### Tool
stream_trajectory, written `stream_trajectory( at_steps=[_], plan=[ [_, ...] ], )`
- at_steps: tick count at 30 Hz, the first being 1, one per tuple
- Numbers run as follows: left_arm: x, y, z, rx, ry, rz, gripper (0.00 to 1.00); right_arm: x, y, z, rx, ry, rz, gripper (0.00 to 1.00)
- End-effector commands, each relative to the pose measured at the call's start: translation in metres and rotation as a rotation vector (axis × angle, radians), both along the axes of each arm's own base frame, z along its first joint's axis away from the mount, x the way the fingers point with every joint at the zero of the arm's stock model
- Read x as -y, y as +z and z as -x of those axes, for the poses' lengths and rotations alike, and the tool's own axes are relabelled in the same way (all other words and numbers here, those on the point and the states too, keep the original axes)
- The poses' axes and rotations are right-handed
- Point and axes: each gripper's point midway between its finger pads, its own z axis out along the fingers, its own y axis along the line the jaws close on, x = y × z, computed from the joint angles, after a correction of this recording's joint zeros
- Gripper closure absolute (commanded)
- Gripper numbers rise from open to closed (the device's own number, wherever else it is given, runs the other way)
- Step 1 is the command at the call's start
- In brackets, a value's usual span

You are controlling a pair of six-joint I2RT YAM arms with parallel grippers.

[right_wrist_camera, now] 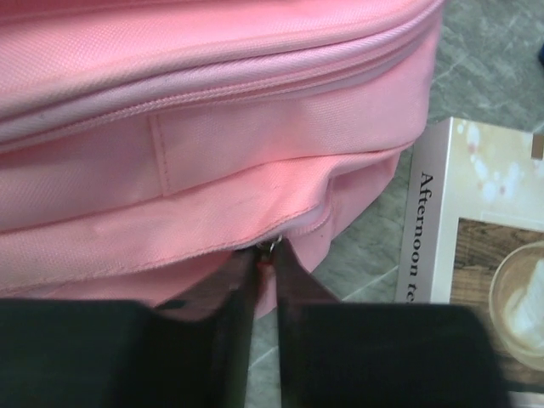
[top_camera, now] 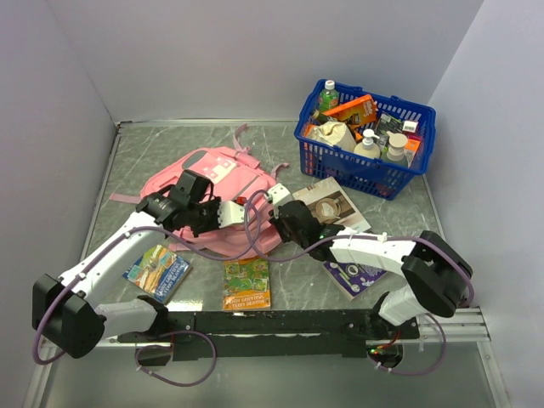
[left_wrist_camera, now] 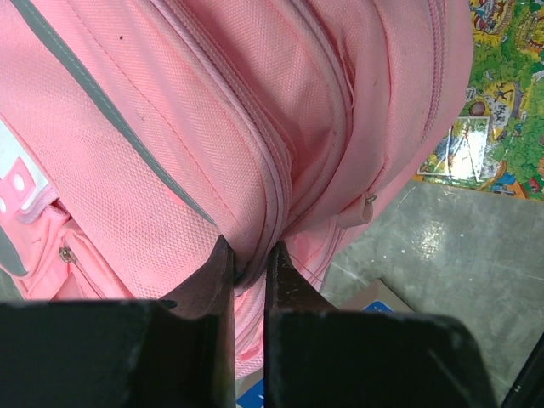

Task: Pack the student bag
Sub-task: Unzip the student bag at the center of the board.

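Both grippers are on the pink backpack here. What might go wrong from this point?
1. The right gripper seems to barely hold the tiny zipper pull; it may slip free when pulled.
2. The left gripper pinches just a fold of the soft backpack, so the fabric could bunch up instead of staying taut.
3. A dragged backpack might shove the book lying beside it.

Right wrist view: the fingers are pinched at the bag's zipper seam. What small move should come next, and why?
Probably draw the right gripper slowly along the zipper track. It appears shut on the zipper pull, the student bag looks zipped closed, the left gripper pinches the fabric as an anchor, and the book lies outside on the table.
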Motion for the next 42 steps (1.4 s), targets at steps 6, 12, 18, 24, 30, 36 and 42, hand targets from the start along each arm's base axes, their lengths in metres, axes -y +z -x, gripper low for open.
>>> stream_trajectory(
  at_steps=[6,12,18,24,30,36,42],
  plan=[
    [0.02,0.042,-0.016,0.104,0.012,0.124,0.99,-0.01,0.047,0.016,0.044,0.059,-0.197,1.0],
    [0.011,0.018,-0.011,0.08,0.046,0.097,0.99,-0.018,0.097,0.042,0.03,0.175,-0.335,1.0],
    [0.021,0.033,-0.014,0.058,0.088,0.168,0.99,-0.035,0.09,0.06,-0.089,0.214,-0.39,1.0],
    [0.038,0.058,-0.021,0.001,0.202,0.293,0.99,-0.057,0.087,0.085,-0.137,0.256,-0.378,1.0],
    [0.041,0.053,-0.029,-0.039,0.319,0.345,0.99,-0.081,0.121,0.124,-0.138,0.393,-0.41,1.0],
    [0.04,0.055,-0.033,-0.067,0.428,0.412,0.99,-0.063,0.098,0.131,-0.179,0.313,-0.326,1.0],
    [0.043,0.083,-0.034,-0.116,0.458,0.5,0.99,-0.012,0.031,0.122,-0.24,0.103,-0.23,1.0]
  ],
)
